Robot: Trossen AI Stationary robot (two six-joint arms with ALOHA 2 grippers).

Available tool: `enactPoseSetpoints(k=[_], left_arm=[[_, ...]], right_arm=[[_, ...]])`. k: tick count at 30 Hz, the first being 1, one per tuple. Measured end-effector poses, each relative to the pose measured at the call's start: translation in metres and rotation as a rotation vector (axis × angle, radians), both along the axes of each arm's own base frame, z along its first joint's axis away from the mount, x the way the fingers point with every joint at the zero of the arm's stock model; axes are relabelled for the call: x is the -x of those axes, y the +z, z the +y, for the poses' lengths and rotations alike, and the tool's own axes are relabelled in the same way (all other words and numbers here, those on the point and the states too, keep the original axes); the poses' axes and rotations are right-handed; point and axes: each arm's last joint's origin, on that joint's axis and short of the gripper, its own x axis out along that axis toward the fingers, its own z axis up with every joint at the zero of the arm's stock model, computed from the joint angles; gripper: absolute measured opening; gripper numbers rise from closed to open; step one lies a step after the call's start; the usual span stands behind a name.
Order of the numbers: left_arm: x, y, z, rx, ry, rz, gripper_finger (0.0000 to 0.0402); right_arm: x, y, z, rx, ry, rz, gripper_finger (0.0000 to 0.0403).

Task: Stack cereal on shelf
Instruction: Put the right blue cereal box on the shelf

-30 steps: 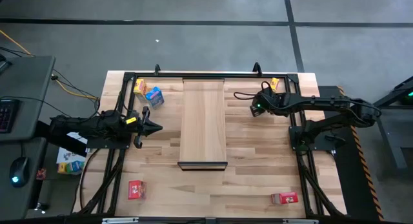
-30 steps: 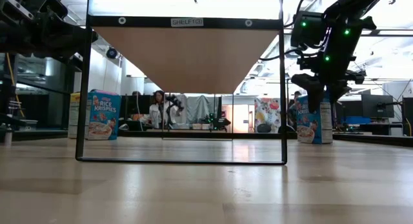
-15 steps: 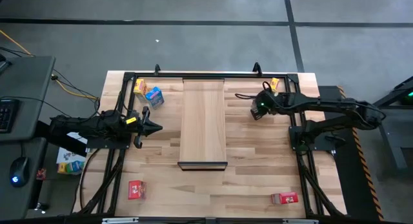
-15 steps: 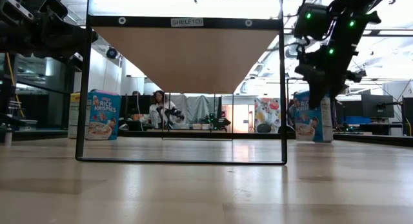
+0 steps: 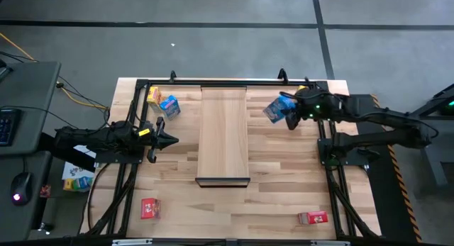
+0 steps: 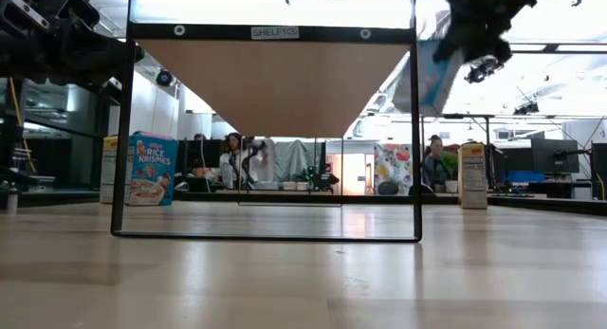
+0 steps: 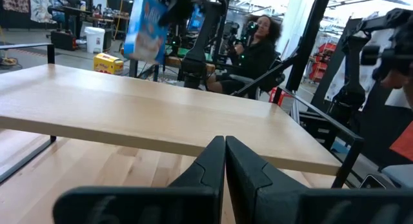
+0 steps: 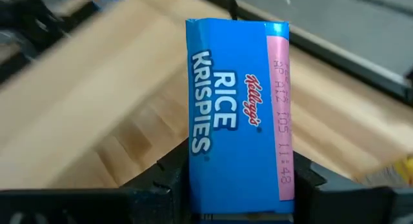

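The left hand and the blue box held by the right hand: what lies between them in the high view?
In the high view, the shelf lies between the left hand and the blue box.

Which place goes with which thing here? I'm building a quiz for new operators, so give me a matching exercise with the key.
Things:
1. blue cereal box
2. left gripper
3. red cereal box
4. shelf

Places or states:
A. mid-table
B. lying near the table's front left corner
C. shut, empty, left of the shelf
D. lifted off the table in the right gripper

Pairs: 1-D, 2-C, 3-B, 4-A
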Motion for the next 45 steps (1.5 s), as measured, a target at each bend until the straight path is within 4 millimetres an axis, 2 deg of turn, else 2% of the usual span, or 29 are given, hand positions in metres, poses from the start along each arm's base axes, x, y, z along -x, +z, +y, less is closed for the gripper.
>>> enactPoseSetpoints(k=[4,9,17,27,40,45], left_arm=[[0.000,0.000,0.000,0.000,0.000,0.000,0.0005],[0.000,0.000,0.000,0.000,0.000,-0.001,0.0005],[0.000,0.000,0.000,0.000,0.000,0.000,0.0005],[0.000,0.000,0.000,0.000,0.000,-0.001,0.0005],[0.000,0.000,0.000,0.000,0.000,0.000,0.0005],[0.000,0.000,0.000,0.000,0.000,0.000,0.0005]], right_arm=[[-0.005,0.020,0.005,0.083,0.037,-0.041,0.0149],[-0.020,0.036,0.008,0.142,0.094,-0.090,0.0149],[-0.052,0.048,0.011,0.204,0.171,-0.076,0.0149],[-0.083,0.047,0.007,0.236,0.213,0.000,0.0149],[-0.102,0.030,0.004,0.251,0.241,0.085,0.0149],[-0.115,0.021,-0.003,0.250,0.223,0.098,0.0149]])
